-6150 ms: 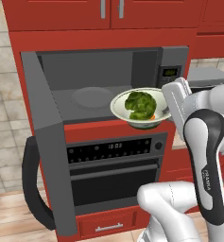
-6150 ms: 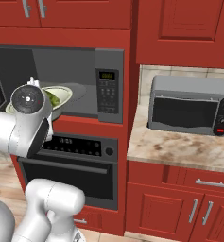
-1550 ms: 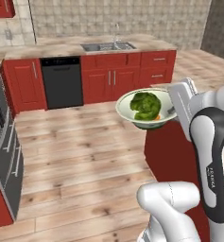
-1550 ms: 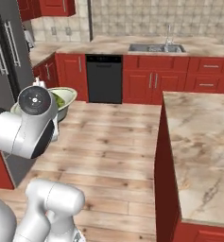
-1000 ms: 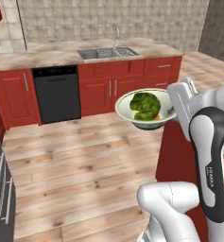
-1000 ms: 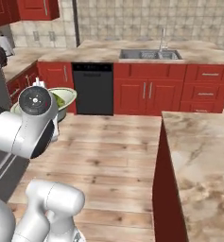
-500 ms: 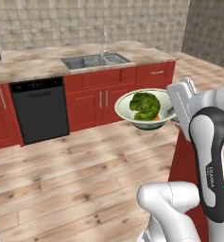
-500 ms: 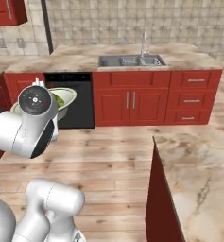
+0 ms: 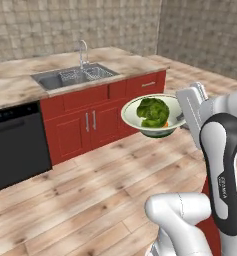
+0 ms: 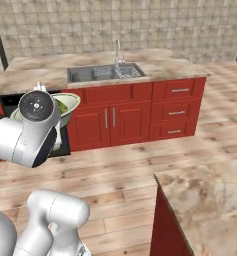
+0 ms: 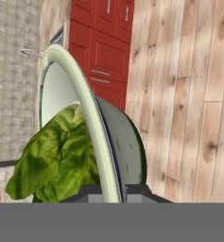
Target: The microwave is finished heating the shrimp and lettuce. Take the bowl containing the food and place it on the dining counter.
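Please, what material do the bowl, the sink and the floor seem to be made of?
The bowl: probably glazed ceramic, with a smooth white inside, a greenish-grey outside and a soft sheen on the rim. The sink: looks like brushed steel, grey and metallic, with a thin curved tap. The floor: light wooden planks, with visible grain and seams, matte.

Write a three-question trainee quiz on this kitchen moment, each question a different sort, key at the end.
1. True or false: the bowl rests on the dining counter.
2. What holds the bowl? A) sink B) gripper C) dishwasher
3. Fill in: the green clump in the bowl is ____.

Key: 1 false, it is carried above the floor; 2 B, shut on the rim; 3 lettuce.
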Motion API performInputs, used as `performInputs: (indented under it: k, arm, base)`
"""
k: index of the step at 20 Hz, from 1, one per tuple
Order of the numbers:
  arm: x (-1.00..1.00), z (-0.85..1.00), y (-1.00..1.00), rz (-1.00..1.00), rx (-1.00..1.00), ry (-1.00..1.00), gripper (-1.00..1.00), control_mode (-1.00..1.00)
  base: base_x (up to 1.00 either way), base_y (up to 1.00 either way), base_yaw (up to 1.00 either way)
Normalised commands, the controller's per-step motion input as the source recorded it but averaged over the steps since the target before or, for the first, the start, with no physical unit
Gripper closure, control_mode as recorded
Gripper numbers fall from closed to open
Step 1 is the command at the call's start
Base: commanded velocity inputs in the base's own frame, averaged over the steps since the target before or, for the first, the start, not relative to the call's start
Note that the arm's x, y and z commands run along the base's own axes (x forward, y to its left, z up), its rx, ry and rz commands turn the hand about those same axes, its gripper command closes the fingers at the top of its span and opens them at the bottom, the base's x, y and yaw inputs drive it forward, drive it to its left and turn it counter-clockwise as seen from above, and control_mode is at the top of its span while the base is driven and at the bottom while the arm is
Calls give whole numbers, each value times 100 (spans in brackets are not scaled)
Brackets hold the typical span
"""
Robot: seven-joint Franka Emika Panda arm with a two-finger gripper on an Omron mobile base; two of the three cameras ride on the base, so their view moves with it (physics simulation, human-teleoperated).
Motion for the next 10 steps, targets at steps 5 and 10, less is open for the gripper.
performInputs:
  k: [5,10]
  arm:
    - [0,0,0,0,0,0,100,100]
    - [0,0,0,0,0,0,100,100]
  base:
    - [100,41,-41]
    - [100,40,-42]
